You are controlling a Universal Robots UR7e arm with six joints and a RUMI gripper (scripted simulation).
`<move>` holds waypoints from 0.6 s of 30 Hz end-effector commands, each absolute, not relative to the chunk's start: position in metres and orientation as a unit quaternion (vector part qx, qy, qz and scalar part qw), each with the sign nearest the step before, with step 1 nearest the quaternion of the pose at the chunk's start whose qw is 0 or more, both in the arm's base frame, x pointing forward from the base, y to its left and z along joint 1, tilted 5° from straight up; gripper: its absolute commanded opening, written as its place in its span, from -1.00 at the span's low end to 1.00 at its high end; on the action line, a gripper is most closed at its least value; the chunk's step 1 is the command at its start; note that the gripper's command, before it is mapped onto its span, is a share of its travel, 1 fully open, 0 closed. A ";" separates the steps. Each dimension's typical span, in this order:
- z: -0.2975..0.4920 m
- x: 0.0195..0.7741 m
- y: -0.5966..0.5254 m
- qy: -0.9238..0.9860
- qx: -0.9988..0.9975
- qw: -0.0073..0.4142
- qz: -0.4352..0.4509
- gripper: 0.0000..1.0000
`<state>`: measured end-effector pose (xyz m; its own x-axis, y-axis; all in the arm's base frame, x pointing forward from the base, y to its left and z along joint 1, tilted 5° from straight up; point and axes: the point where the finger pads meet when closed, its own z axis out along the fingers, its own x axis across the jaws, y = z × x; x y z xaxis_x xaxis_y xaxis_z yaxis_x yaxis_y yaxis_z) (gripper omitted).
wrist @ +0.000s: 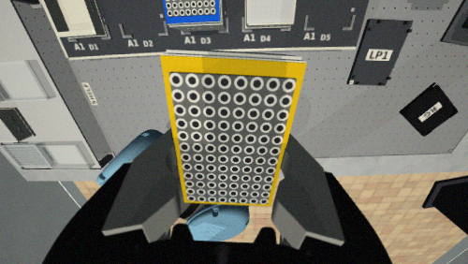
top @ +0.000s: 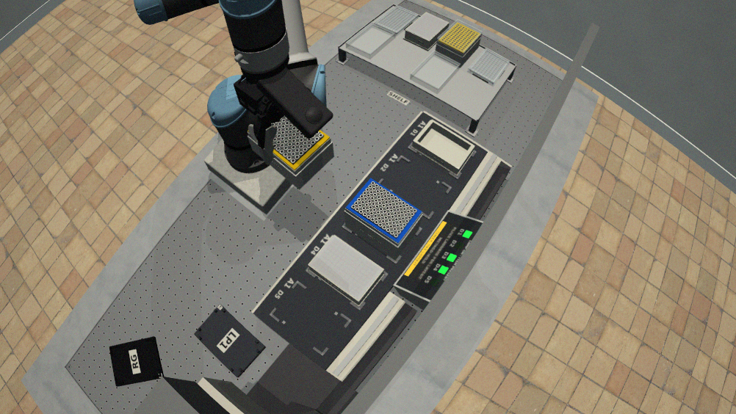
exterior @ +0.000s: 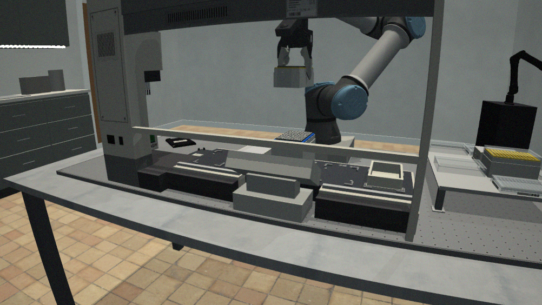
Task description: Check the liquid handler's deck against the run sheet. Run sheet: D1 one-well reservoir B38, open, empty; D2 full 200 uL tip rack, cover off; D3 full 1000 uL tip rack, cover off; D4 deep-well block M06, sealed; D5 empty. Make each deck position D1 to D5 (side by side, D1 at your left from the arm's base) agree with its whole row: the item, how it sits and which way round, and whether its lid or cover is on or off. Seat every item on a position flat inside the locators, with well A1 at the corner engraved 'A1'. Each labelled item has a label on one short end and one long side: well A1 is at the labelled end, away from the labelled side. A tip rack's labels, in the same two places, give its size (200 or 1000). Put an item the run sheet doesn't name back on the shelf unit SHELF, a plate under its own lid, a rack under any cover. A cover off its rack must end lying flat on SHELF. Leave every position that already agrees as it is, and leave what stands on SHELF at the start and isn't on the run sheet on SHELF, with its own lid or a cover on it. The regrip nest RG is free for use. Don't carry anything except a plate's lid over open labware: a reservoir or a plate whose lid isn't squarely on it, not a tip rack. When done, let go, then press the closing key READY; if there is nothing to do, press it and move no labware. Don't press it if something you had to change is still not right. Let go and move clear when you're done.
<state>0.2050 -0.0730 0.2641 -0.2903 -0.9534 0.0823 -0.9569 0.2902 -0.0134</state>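
One yellow-topped tip rack [wrist: 231, 131] full of ringed tips is squeezed between the two grey fingers of the end effector [exterior: 295, 60], which is shut tight on its long sides. In the exterior view the rack hangs high in the air, near the top middle of the frame, level and well above the grey dotted worktop [top: 170, 247]. In the top view it sits in the upper left part of the frame, just beside the arm's blue and black base joint [top: 226, 110].

Lower and to the right lies the long black deck [top: 308, 313]. A cream open reservoir [top: 444, 146] sits at D1. The D2 spot beside it shows only its corner marks. A blue-topped tip rack [top: 383, 211] stands at D3, and a flat grey sealed block [top: 346, 267] at D4. D5 shows only corner marks.

At the upper right of the top view, the grey shelf unit [top: 476, 103] carries another yellow-topped rack [top: 459, 38], some clear covers and plates.
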 end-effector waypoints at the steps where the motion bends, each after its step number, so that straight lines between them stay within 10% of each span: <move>1: 0.263 0.209 -0.055 -0.788 0.614 0.031 0.029 -1.00; 18: 0.257 0.223 0.011 -0.788 0.614 0.030 0.029 -1.00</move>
